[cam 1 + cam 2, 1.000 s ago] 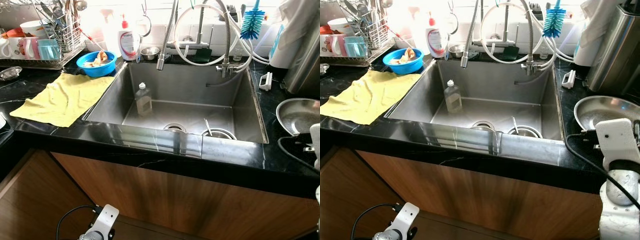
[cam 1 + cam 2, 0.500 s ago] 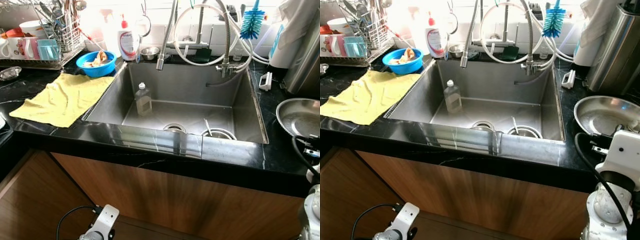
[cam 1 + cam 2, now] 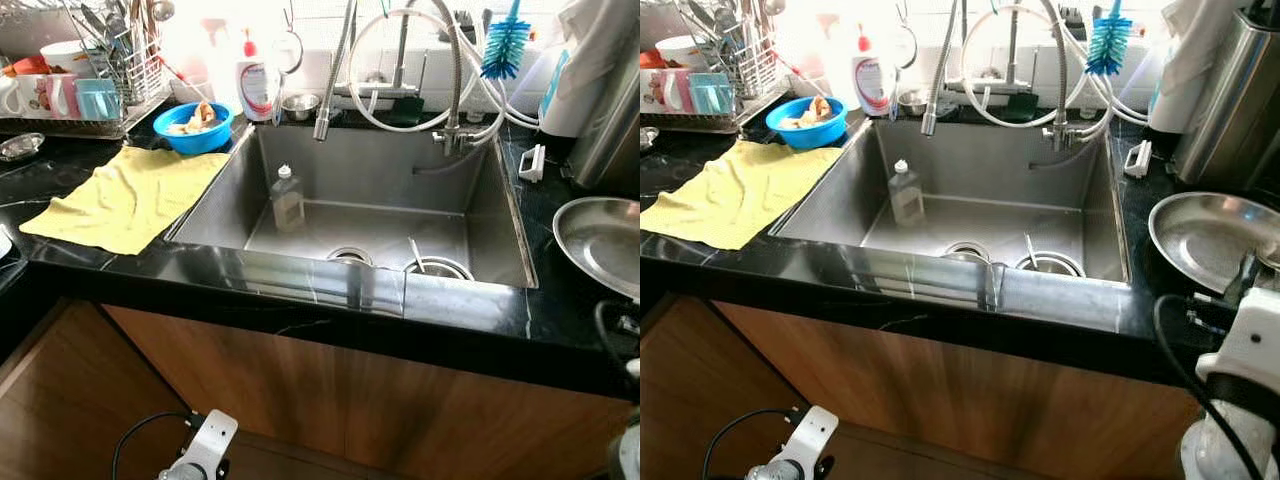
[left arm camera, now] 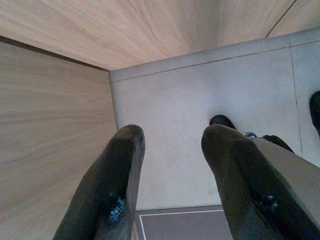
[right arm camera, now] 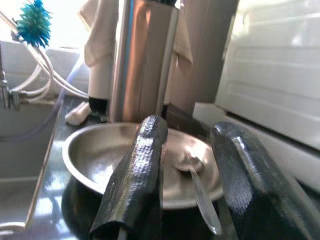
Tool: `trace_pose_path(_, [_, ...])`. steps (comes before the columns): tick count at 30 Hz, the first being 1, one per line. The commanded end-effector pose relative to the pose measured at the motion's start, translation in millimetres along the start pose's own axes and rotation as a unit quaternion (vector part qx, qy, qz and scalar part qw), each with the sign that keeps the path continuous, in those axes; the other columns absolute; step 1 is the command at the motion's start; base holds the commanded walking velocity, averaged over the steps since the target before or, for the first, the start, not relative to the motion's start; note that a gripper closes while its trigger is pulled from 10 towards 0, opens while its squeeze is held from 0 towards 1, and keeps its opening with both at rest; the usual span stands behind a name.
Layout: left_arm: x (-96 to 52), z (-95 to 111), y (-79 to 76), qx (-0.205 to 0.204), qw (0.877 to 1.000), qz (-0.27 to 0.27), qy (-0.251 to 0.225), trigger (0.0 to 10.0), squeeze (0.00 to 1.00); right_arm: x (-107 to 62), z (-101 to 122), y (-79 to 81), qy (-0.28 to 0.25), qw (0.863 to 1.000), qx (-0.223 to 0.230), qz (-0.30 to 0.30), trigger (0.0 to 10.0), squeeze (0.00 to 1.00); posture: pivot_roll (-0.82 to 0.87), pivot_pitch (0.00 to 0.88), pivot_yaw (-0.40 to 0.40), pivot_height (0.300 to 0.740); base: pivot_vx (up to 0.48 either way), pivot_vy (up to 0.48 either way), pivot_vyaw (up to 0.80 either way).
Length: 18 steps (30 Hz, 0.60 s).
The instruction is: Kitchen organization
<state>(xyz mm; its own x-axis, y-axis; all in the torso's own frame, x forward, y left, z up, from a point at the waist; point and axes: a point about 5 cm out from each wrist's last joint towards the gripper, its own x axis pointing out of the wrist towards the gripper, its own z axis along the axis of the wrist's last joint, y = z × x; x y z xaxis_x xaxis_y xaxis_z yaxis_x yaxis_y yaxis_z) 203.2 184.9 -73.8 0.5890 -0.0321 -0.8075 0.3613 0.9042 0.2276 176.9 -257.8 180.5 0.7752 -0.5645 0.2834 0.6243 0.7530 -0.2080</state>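
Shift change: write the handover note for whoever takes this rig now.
Left gripper: open, hanging idle over the floor by the cabinet.
Right gripper: open, aimed at the steel bowl on the counter right of the sink; a spoon lies in the bowl.
In the sink: clear bottle, a small bowl with a utensil.
Nothing gripped yet; grasping and sorting are left.

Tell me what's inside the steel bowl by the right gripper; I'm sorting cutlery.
A metal spoon lies in the steel bowl, handle over the near rim, between the right gripper's open fingers. The fingers cover part of the bowl, so other contents cannot be ruled out.
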Motion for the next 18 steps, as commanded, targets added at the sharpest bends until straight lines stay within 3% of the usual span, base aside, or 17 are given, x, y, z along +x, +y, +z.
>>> trace_pose_path(1, [-1.1, -6, 2.7, 0.013, 1.0, 0.003, 0.012, 10.0, 0.0, -4.1, -3, 0.6, 0.005, 1.0, 0.011, -0.004, 10.0, 1.0, -0.15, 0.0, 0.067, 0.74, 0.0, 0.0, 0.0])
trace_pose_path(4, [-1.1, -6, 3.2, 0.013, 1.0, 0.004, 0.012, 10.0, 0.0, -5.2, -9, 0.0, 0.016, 1.0, 0.014, -0.007, 10.0, 1.0, -0.15, 0.0, 0.069, 0.74, 0.0, 0.0, 0.0])
trace_pose_path(5, [-1.1, -6, 3.3, 0.013, 1.0, 0.004, 0.012, 10.0, 0.0, -4.6, -13, -2.1, 0.023, 0.999, 0.018, -0.013, 10.0, 0.0, -0.15, 0.0, 0.069, 0.74, 0.0, 0.0, 0.0])
trace_pose_path(6, [-1.2, -6, 3.3, 0.013, 1.0, 0.004, 0.012, 10.0, 0.0, -4.2, -14, -3.7, 0.026, 0.999, 0.02, -0.017, 10.0, 0.0, -0.15, 0.0, 0.069, 0.74, 0.0, 0.0, 0.0])
trace_pose_path(9, [-1.4, -7, 3.7, 0.014, 1.0, 0.004, 0.013, 10.0, 0.0, -0.2, -25, -12.4, 0.06, 0.993, 0.086, -0.052, 10.0, 0.0, -0.15, 0.0, 0.07, 0.74, 0.0, 0.0, 0.0])
trace_pose_path(14, [-1.7, -8, 3.9, 0.016, 1.0, 0.003, 0.014, 10.0, 0.0, 4.9, -29, -10.6, 0.074, 0.986, 0.137, -0.057, 10.0, 0.0, -0.15, 0.0, 0.071, 0.74, 0.0, 0.0, 0.0])
trace_pose_path(18, [-1.8, -8, 4.2, 0.016, 1.0, 0.003, 0.014, 10.0, 0.0, 6.7, -29, -7.8, 0.071, 0.986, 0.145, -0.048, 10.0, 0.0, -0.15, 0.0, 0.071, 0.74, 0.0, 0.0, 0.0])
